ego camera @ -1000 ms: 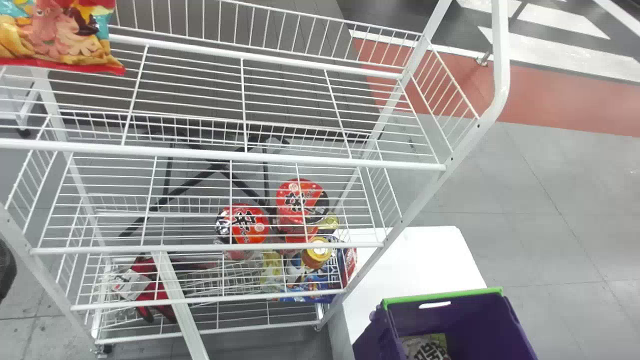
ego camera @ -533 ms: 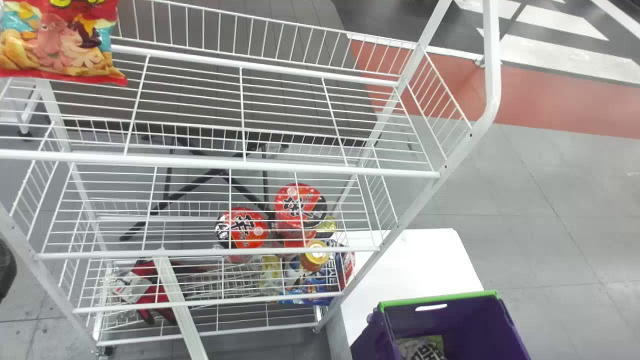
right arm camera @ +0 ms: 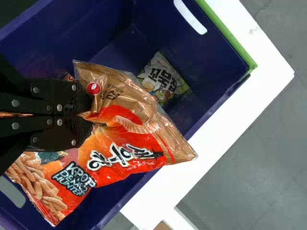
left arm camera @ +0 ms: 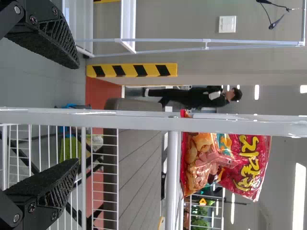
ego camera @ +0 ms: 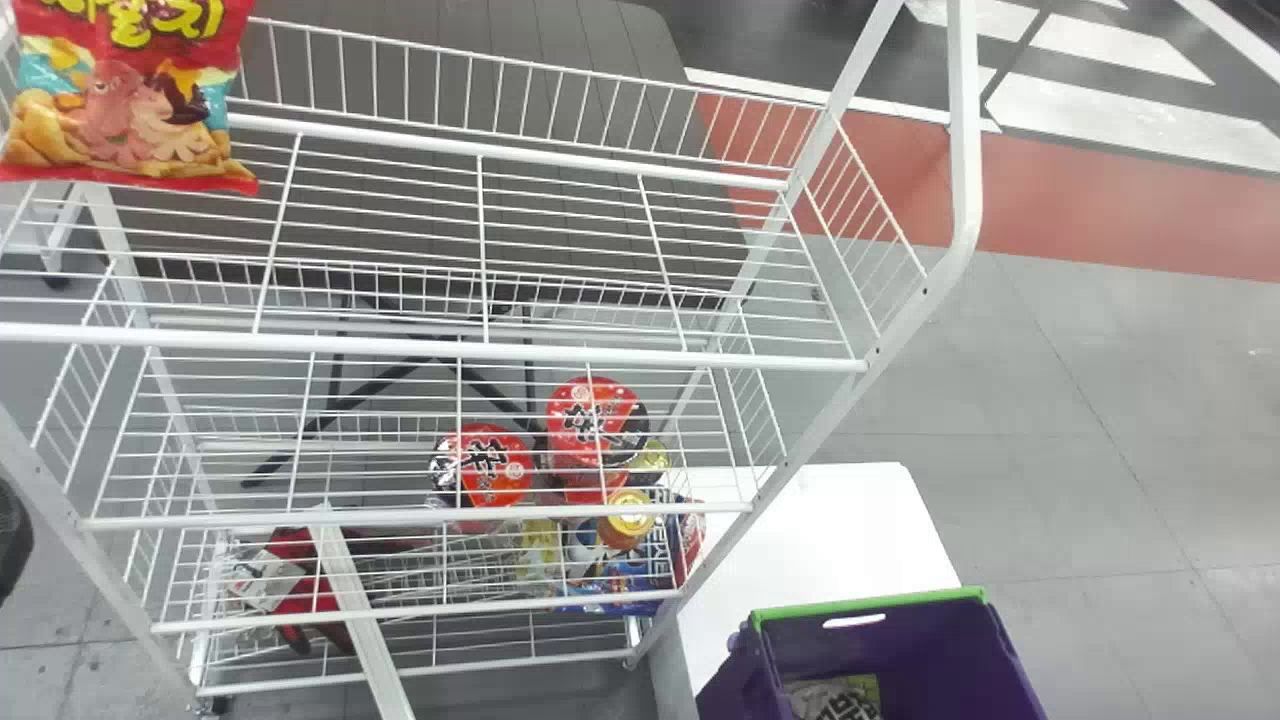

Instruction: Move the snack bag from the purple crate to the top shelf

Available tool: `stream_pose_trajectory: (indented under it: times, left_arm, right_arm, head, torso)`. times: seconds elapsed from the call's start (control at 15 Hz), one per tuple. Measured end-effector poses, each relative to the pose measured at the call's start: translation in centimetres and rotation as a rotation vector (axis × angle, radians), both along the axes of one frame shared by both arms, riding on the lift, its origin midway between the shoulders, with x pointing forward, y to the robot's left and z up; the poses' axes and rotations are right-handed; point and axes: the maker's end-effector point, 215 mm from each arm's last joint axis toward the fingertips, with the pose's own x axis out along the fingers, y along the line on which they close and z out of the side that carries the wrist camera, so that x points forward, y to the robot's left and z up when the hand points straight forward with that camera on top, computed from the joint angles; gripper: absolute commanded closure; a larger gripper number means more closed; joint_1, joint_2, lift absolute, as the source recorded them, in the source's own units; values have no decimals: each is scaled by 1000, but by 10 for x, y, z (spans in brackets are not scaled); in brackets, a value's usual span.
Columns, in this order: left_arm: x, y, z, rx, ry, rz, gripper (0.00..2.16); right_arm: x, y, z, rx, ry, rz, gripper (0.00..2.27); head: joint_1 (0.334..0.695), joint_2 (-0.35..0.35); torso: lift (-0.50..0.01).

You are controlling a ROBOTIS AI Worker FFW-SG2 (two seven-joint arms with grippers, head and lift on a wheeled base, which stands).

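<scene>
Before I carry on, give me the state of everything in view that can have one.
Right gripper: jaws shut on the orange snack bag.
Orange snack bag: held, creased at the grip, over the crate.
Left gripper: open, jaws apart.
Purple crate: upright, open-topped.
White bag: inside the crate.
Red snack bag: upright at the top shelf.
Gold-capped jar: cap on.

Grey tiled floor (ego camera: 1100, 400), reddish floor strip (ego camera: 1100, 210), yellow-and-black striped barrier (left arm camera: 132, 70).
</scene>
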Motion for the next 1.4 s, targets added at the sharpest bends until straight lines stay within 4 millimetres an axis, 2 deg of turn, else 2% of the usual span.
stream_pose_trajectory:
  times: [0.67,1.4]
  left_arm:
    - [0,0,-2,-1,3,-1,134]
    - [0,-1,-3,-2,5,-3,134]
  right_arm:
    - [-2,-7,4,-13,-11,-11,2240]
    - [0,-6,4,-10,-16,-7,2243]
  head:
    - [695,-350]
    - [695,-350]
  torso:
    - [-88]
    - [-51]
